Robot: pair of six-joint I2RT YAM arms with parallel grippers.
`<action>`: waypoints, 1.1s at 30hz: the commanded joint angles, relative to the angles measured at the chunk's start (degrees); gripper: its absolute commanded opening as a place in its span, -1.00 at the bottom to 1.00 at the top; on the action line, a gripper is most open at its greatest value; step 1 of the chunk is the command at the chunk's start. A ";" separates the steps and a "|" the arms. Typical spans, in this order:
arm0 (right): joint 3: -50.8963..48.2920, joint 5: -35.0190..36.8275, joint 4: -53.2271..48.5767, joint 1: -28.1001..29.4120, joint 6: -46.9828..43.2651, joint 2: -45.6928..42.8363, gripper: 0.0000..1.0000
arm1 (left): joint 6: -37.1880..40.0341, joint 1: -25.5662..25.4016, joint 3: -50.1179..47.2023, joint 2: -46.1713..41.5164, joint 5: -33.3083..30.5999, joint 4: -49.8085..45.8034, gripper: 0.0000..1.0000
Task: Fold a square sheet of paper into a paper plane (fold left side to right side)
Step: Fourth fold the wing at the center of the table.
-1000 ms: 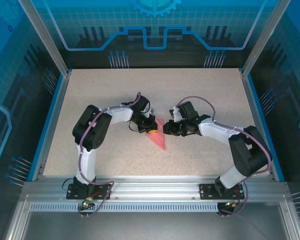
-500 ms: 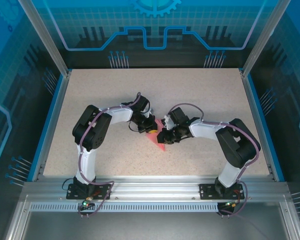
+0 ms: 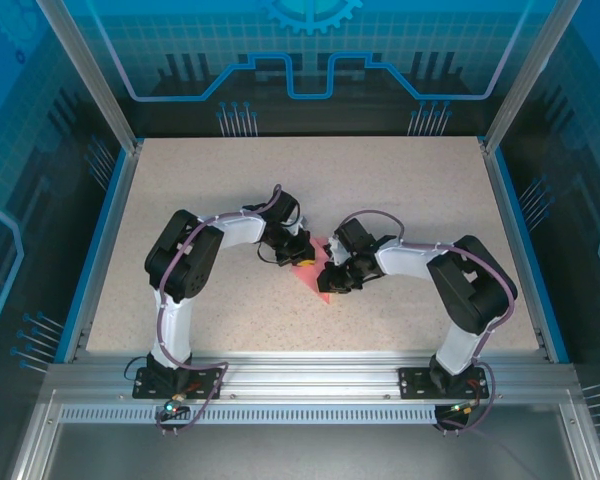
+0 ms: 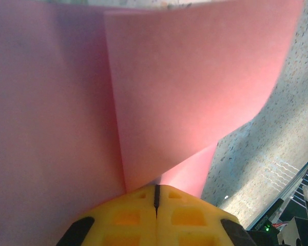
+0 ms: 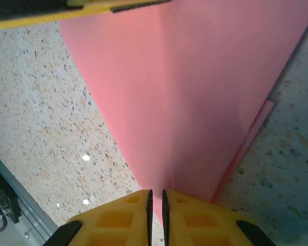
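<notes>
**A:** How is the left gripper [image 4: 156, 196] found?

**B:** Its yellow tips are seen pressed together with no gap left. No pink is seen in the slit, so nothing appears to be pinched. The tips are set against the paper plane [image 3: 317, 281] at its wide, far end.

**A:** And the right gripper [image 5: 156, 201]?

**B:** Its tips are drawn almost together, and a thin strip of pink is seen between them. The paper is judged to be not yet clamped there, near the narrow end.

**A:** Where is the plane placed?

**B:** It is laid on the speckled table [image 3: 400, 190] between the two grippers and is touched by both. The sharp point is turned toward the near edge.

**A:** Which relation is the coming move turned on?

**B:** The long axis. The centre crease [image 5: 166, 102] runs straight out from the right tips to the left finger at the far end, so the axis is spanned by the two grippers, one at each end.

**A:** Which arm is better placed for carrying the left side over?

**B:** Neither is clearly nearer. No hold is kept yet by the right one, so the left one is not judged freer to be moved. The sweep would have to be made across the crease, not along it.
</notes>
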 commanded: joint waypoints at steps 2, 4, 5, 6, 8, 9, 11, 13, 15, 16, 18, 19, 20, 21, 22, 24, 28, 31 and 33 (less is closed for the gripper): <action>1.26 1.56 -4.40 1.02 -1.43 0.84 -0.69 | 1.23 -0.25 -1.99 1.93 -3.76 -4.12 -1.00; 1.35 1.86 -5.01 1.15 -1.65 0.82 -0.69 | 1.27 -0.23 -2.02 1.99 -3.86 -4.22 -1.00; 1.44 1.96 -5.28 1.16 -1.74 0.95 -0.69 | 1.33 -0.23 -2.02 1.99 -3.83 -4.20 -1.00; 1.49 1.99 -5.62 1.24 -1.90 1.02 -0.69 | 1.34 -0.23 -1.98 2.02 -3.94 -4.25 -1.00; 1.61 1.97 -6.33 1.35 -2.25 1.26 -0.69 | 1.34 -0.21 -1.99 1.99 -3.98 -4.22 -1.00; 1.62 2.01 -6.71 1.42 -2.42 1.41 -0.69 | 1.34 -0.18 -1.98 2.03 -4.02 -4.26 -1.00; 1.62 1.92 -7.33 1.60 -2.71 1.69 -0.69 | 1.34 -0.11 -1.99 2.05 -4.03 -4.27 -1.00; 1.40 1.71 -7.78 1.77 -2.80 2.01 -0.69 | 1.34 -0.10 -1.98 2.11 -4.12 -4.26 -1.00; 1.19 1.79 -8.32 1.93 -2.78 1.99 -0.69 | 1.34 -0.09 -1.98 2.11 -4.12 -4.27 -1.00; 1.05 1.82 -8.53 1.99 -2.80 2.02 -0.69 | 1.34 -0.09 -1.99 2.10 -4.12 -4.27 -1.00; 0.94 1.88 -9.33 2.21 -2.80 1.96 -0.69 | 1.33 -0.04 -1.98 2.11 -4.20 -4.27 -1.00; 0.92 1.93 -9.70 2.27 -2.87 1.96 -0.69 | 1.34 0.07 -1.98 2.04 -4.20 -4.36 -1.00; 0.92 1.93 -10.14 2.51 -2.97 1.91 -0.69 | 1.34 0.04 -1.99 2.11 -4.22 -4.35 -1.00; 0.91 2.00 -10.58 2.65 -3.14 1.82 -0.69 | 1.34 0.04 -1.98 2.11 -4.29 -4.42 -1.00; 0.82 1.93 -10.92 2.89 -3.22 1.73 -0.69 | 1.34 0.11 -2.05 2.11 -4.34 -4.47 -1.00; 0.58 1.88 -11.49 3.28 -3.41 1.38 -0.69 | 1.33 0.27 -1.98 2.15 -4.54 -4.45 -1.00; 0.13 1.79 -11.73 3.70 -3.10 0.65 -0.69 | 1.25 0.49 -2.18 2.20 -4.67 -4.50 -1.00; -1.35 1.64 -11.76 3.95 -2.88 0.15 -0.70 | 1.25 0.54 -2.29 2.28 -4.68 -4.51 -1.00; -1.80 1.63 -11.79 4.13 -2.63 -0.24 -0.71 | 1.21 0.65 -2.25 2.24 -4.76 -4.44 -1.00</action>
